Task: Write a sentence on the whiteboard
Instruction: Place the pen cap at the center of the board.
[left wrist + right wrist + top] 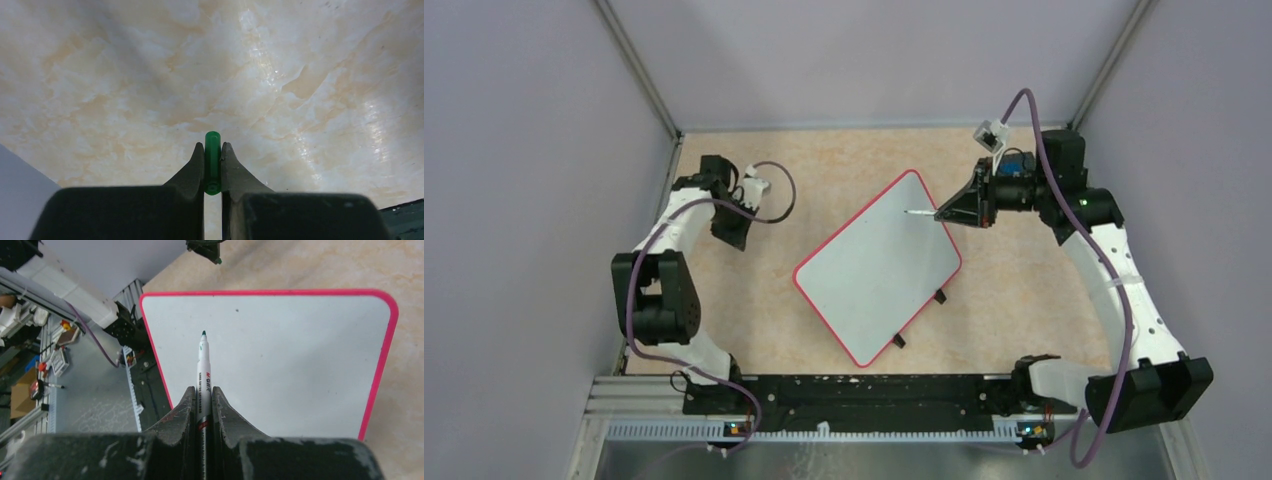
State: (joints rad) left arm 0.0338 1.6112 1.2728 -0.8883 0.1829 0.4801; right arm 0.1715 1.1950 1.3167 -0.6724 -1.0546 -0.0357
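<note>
right pincer tight on slim white marker, tip over glossy red-framed whiteboard | left pincer pinching small green cap above beige desk

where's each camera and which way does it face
Top external: above and behind, looking down at the whiteboard on the table; left arm and right arm show.
Left wrist: on the left arm, facing the table past the left gripper, shut on a green cap.
Right wrist: on the right arm, facing the whiteboard past the right gripper, shut on a marker.
Shared: top and right wrist show whiteboard and marker.
</note>
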